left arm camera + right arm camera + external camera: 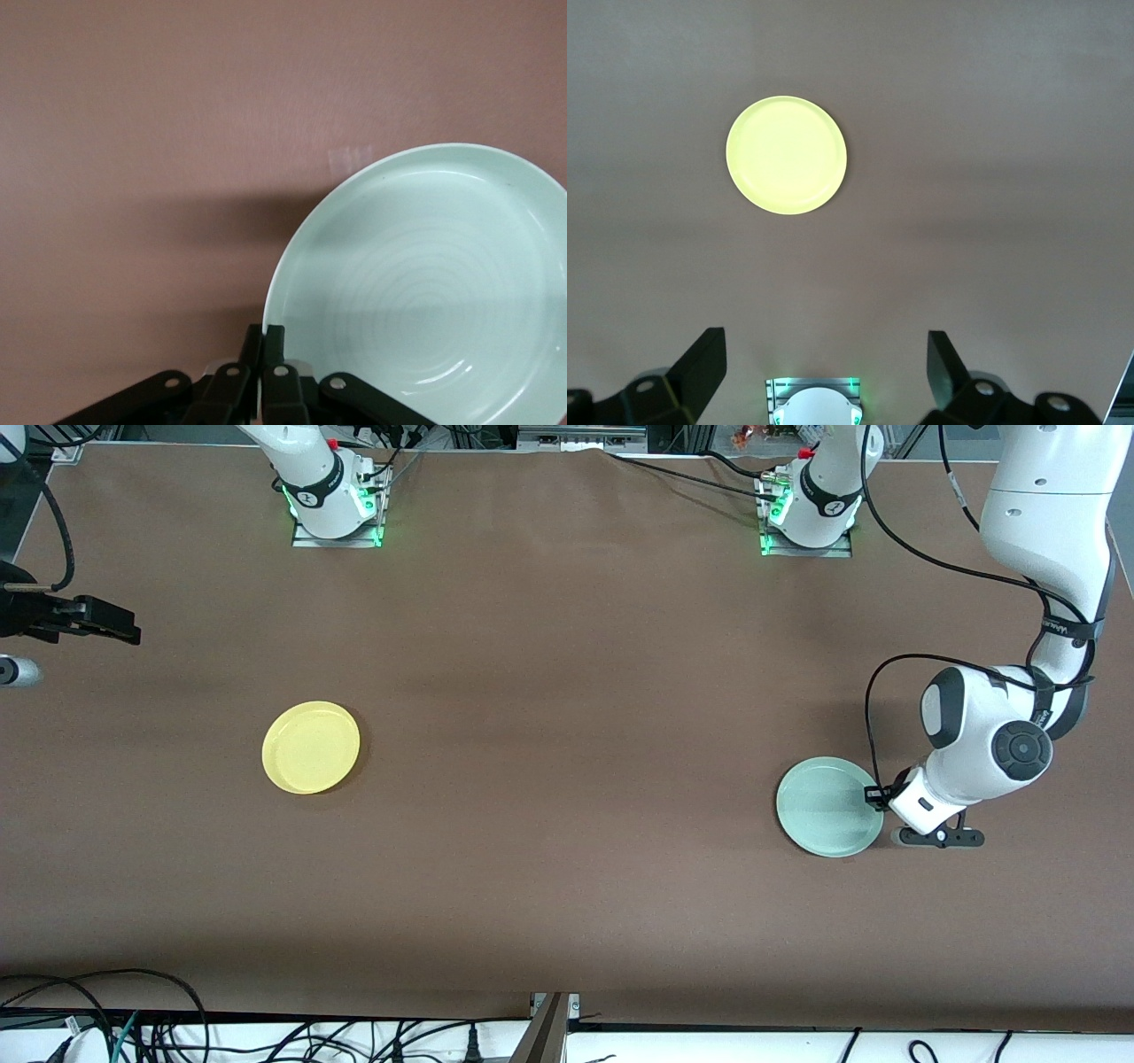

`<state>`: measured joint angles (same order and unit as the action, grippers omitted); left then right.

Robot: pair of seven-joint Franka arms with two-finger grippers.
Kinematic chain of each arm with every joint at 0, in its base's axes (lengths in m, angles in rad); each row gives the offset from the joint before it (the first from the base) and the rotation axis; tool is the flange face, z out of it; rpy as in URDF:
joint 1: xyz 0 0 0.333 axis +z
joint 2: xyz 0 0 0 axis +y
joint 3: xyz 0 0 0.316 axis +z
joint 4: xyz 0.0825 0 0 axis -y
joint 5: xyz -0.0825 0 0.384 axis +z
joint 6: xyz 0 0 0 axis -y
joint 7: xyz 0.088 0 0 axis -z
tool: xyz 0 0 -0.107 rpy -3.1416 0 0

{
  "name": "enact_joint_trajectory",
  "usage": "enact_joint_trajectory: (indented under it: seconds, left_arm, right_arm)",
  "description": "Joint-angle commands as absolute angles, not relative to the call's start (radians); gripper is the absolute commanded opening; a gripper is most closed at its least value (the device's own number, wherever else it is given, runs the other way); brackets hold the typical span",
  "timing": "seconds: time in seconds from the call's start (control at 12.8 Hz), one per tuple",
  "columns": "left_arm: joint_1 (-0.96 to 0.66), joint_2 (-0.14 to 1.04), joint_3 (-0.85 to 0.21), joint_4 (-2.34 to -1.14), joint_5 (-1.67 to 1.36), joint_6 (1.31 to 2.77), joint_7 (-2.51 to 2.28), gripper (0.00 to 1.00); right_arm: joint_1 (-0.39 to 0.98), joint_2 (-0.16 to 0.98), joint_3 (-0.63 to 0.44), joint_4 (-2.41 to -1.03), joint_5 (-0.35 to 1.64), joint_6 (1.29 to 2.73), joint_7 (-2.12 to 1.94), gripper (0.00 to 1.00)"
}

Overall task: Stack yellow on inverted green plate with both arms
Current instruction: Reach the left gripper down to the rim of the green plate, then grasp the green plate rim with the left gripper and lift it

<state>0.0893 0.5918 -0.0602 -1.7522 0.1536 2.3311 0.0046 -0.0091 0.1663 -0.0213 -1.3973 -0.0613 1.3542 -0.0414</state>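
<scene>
Brown table [567, 850], left hand [262, 341] pinching green plate [824, 806] rim, yellow plate [311, 747] well apart, right hand [827, 365] spread wide, waiting.

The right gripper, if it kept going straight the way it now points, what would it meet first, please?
Probably bare table. The right gripper, fingers open, points down at brown surface; the yellow plate lies off to one side of that line, though depth is hard to judge.

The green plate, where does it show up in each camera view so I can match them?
Front view: green plate on the brown table toward the left arm's end, its rim at the left gripper.
Left wrist view: fills the lower part, rim between the shut fingers.
Right wrist view: not in it.
Shared landmark: the left gripper at the plate's rim.
</scene>
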Motion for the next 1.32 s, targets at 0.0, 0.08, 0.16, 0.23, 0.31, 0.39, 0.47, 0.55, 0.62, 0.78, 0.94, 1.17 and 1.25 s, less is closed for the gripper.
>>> enact_joint_trajectory:
  seconds: [0.0, 0.08, 0.16, 0.23, 0.31, 0.39, 0.47, 0.55, 0.62, 0.78, 0.94, 1.17, 1.25]
  left_arm:
    - [0.052, 0.595, -0.054, -1.672, 0.235, 2.272, -0.003, 0.00]
    - [0.031, 0.597, -0.052, -1.645, 0.253, 2.257, -0.005, 0.00]
    - [0.009, 0.597, -0.052, -1.614, 0.279, 2.232, -0.005, 0.00]
    - [-0.024, 0.597, -0.052, -1.565, 0.305, 2.182, -0.006, 0.00]
    - [-0.056, 0.597, -0.052, -1.512, 0.311, 2.124, -0.006, 0.00]
    - [-0.096, 0.597, -0.051, -1.467, 0.313, 2.071, -0.006, 0.00]
    - [-0.139, 0.597, -0.048, -1.432, 0.322, 2.033, -0.008, 0.00]
    - [-0.173, 0.597, -0.048, -1.408, 0.351, 2.019, -0.014, 0.00]
    - [-0.204, 0.597, -0.049, -1.393, 0.382, 2.019, -0.031, 0.00]
    - [-0.260, 0.592, -0.049, -1.378, 0.397, 2.019, -0.043, 0.00]
    - [-0.326, 0.594, -0.045, -1.374, 0.399, 2.019, -0.113, 0.00]
    - [-0.469, 0.601, -0.040, -1.365, 0.608, 1.996, -0.311, 0.00]
    - [-0.518, 0.624, -0.040, -1.364, 0.693, 1.958, -0.378, 0.00]
  right_arm:
    - [-0.020, 0.178, -0.017, -1.373, -0.069, 1.339, -0.041, 1.00]
    - [-0.020, 0.179, -0.017, -1.371, -0.069, 1.341, -0.043, 1.00]
    - [-0.020, 0.179, -0.017, -1.371, -0.069, 1.342, -0.044, 1.00]
    - [-0.020, 0.179, -0.017, -1.371, -0.069, 1.342, -0.043, 1.00]
    - [-0.020, 0.179, -0.017, -1.371, -0.069, 1.342, -0.043, 1.00]
    - [-0.020, 0.179, -0.017, -1.371, -0.069, 1.341, -0.043, 1.00]
    - [-0.020, 0.181, -0.017, -1.373, -0.071, 1.341, -0.043, 1.00]
    - [-0.023, 0.181, -0.017, -1.371, -0.069, 1.341, -0.043, 1.00]
    - [-0.023, 0.181, -0.017, -1.371, -0.069, 1.341, -0.043, 1.00]
    - [-0.025, 0.190, -0.017, -1.373, -0.072, 1.347, -0.044, 1.00]
    - [-0.021, 0.202, -0.015, -1.371, -0.081, 1.348, -0.037, 1.00]
    - [-0.034, 0.242, -0.017, -1.371, -0.081, 1.377, -0.043, 1.00]
    - [-0.034, 0.265, -0.018, -1.370, -0.090, 1.402, -0.044, 1.00]
